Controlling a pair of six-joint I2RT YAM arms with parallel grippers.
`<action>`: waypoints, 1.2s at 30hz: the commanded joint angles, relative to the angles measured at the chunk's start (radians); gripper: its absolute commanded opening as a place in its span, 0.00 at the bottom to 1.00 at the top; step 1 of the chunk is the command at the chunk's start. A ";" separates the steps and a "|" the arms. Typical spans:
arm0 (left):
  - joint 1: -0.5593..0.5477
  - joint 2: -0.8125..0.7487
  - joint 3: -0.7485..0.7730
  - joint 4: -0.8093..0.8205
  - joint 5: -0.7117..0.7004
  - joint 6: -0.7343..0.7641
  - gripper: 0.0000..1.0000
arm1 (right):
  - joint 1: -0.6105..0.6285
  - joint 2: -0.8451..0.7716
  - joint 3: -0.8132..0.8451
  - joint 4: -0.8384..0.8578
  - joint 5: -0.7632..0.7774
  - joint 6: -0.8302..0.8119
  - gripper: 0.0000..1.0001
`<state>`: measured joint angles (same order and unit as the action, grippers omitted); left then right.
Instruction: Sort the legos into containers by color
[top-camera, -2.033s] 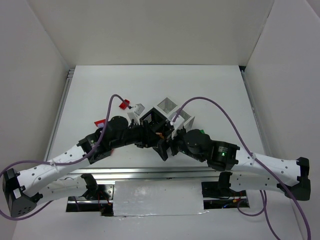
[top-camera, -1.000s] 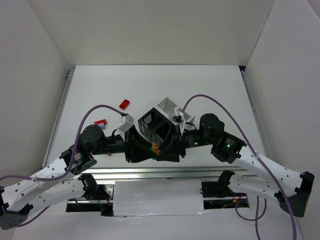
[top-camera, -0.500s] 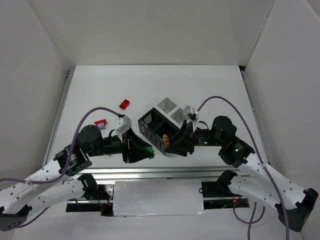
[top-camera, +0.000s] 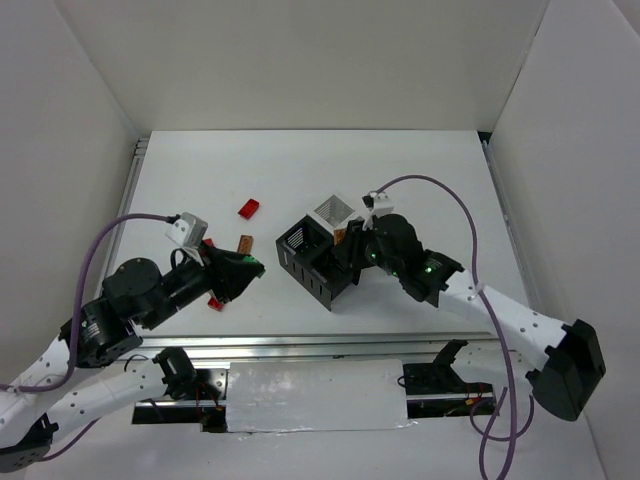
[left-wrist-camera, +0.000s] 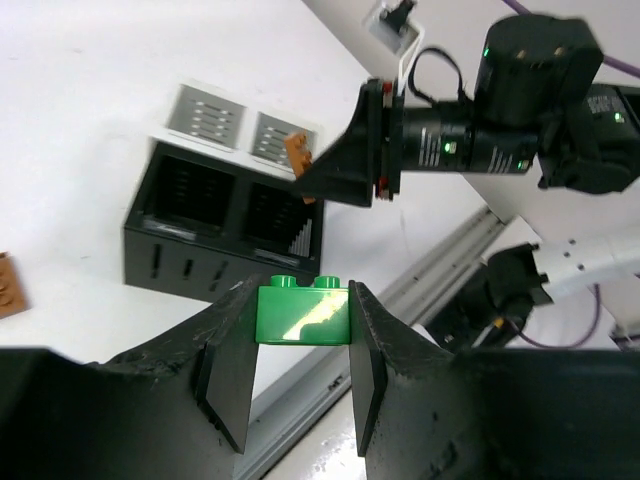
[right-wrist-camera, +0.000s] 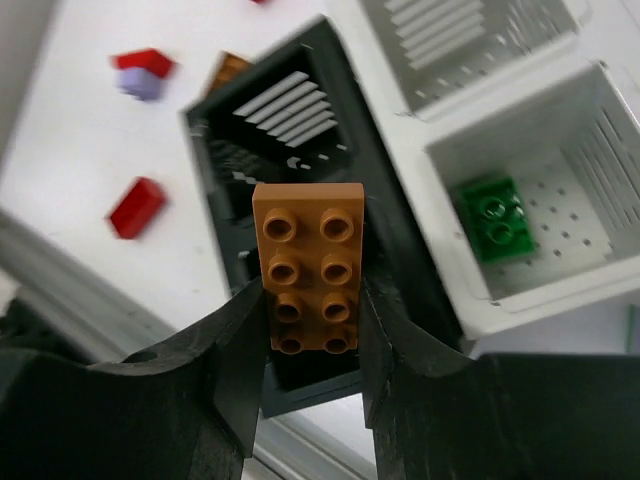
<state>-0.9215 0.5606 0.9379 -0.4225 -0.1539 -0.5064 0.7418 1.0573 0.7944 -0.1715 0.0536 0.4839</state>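
My left gripper (top-camera: 248, 268) is shut on a green lego (left-wrist-camera: 303, 313), held in the air left of the containers and near the table's front. My right gripper (right-wrist-camera: 308, 320) is shut on an orange-brown lego (right-wrist-camera: 308, 265), which hangs over a black container (right-wrist-camera: 400, 230). Beside it, a white container (right-wrist-camera: 590, 130) holds another green lego (right-wrist-camera: 497, 220). In the top view the black containers (top-camera: 305, 265) and a white container (top-camera: 333, 209) stand mid-table. Loose on the table lie a red lego (top-camera: 249, 208), an orange-brown lego (top-camera: 243, 245) and another red lego (top-camera: 214, 303).
A red and a light purple lego (right-wrist-camera: 140, 72) lie together left of the containers. A metal rail (top-camera: 300, 345) runs along the near table edge. White walls enclose the table on three sides. Purple cables (top-camera: 440, 190) loop above both arms.
My left gripper has pulled back to the left, carrying the green lego. My right gripper has come down over the containers with the orange-brown lego.
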 joint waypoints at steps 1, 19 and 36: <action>-0.002 -0.002 0.052 -0.067 -0.145 -0.024 0.00 | 0.019 0.074 0.087 -0.023 0.180 0.038 0.04; -0.002 0.134 0.076 0.051 -0.213 -0.021 0.00 | 0.050 0.109 0.104 -0.031 0.118 0.038 0.69; 0.012 0.972 0.398 0.413 -0.024 0.141 0.00 | -0.084 -0.408 0.140 -0.480 0.523 0.257 0.92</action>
<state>-0.9176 1.4590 1.2549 -0.1112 -0.2260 -0.4091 0.6678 0.6643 0.8810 -0.5140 0.4713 0.6930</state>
